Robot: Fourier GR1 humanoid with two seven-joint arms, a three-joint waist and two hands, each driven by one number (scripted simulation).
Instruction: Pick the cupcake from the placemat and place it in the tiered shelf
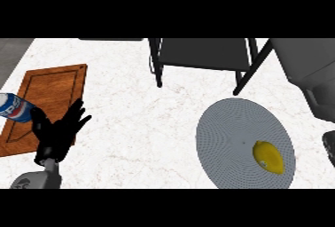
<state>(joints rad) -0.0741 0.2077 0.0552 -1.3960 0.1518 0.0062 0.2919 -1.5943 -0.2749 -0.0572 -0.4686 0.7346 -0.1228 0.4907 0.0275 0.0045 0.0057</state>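
Observation:
The cupcake point(268, 157) shows as a small yellow rounded lump lying on the lower right part of the round grey placemat point(229, 133). The tiered shelf point(203, 54), a black frame with a grey board, stands at the back of the counter, beyond the placemat. My left hand point(57, 133) rests open at the lower left with its fingers up, far from the cupcake. At the right edge only a black sliver of my right hand point(330, 150) shows, just right of the placemat, below a grey arm part. Nothing is held.
A wooden cutting board point(56, 88) lies at the left, partly under my left hand. A blue, white and red can point(13, 107) lies at the board's left edge. White marble counter point(137, 124) spreads between board and placemat.

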